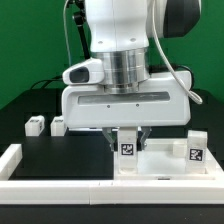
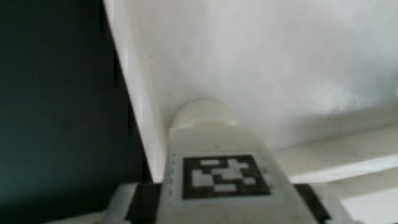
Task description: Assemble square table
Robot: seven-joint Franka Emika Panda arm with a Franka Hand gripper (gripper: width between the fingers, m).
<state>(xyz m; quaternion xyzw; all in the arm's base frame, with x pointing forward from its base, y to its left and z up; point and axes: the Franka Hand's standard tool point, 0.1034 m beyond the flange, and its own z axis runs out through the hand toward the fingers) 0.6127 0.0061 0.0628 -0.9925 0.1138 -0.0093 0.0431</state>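
Gripper: the gripper (image 1: 128, 138) is lowered over a tagged leg (image 1: 128, 149). In the wrist view its fingers (image 2: 128, 205) sit close on either side of the leg. They already press on it.
Leg in hand: it is short, white and blocky, with its tag face towards the wrist camera. It sits on a corner of the tabletop slab (image 1: 172, 160).
Tabletop slab: white and ribbed, it lies flat on the black table (image 1: 60, 150) towards the exterior view's right, just inside the border wall (image 1: 20, 158).
Spare legs: two spare legs (image 1: 33, 126) lie well apart from the slab on the exterior view's left.
Handling: the leg looks like light, rigid plastic with smooth sides, so it will probably slip or twist if gripped off-centre.
Where to hold: across two opposite flat sides near mid-height, leaving the end that goes into the socket free.
Risk: nudging the slab, which likely slides easily.
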